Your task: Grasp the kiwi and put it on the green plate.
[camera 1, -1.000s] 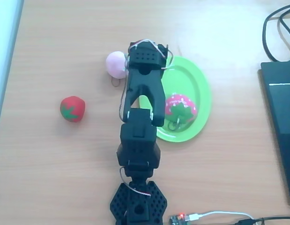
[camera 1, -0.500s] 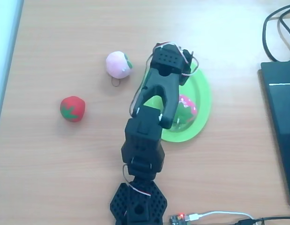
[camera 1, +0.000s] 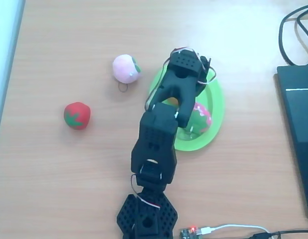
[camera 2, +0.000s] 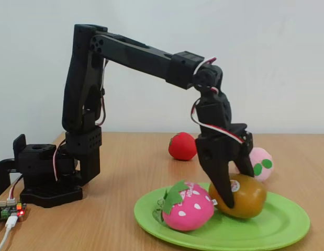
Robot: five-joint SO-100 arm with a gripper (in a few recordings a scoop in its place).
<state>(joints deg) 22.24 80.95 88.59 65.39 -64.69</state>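
Observation:
The brown kiwi (camera 2: 248,196), with a pale round spot on top, rests on the green plate (camera 2: 287,226) next to a pink strawberry toy (camera 2: 188,207). My gripper (camera 2: 231,194) reaches down from above and is shut on the kiwi, one black finger across its front left side. From overhead, my black arm (camera 1: 177,84) covers the left half of the plate (camera 1: 217,96), and a sliver of the kiwi (camera 1: 170,102) shows under it.
A pink-white round toy (camera 1: 126,68) lies left of the plate and a red tomato toy (camera 1: 76,115) further left. A dark laptop (camera 1: 296,124) and cables (camera 1: 293,25) sit at the right edge. The arm's base (camera 1: 146,216) stands at the near edge.
The arm has swung right from beside the pink-white toy to over the plate, bringing the kiwi with it. The pink-white toy is now uncovered.

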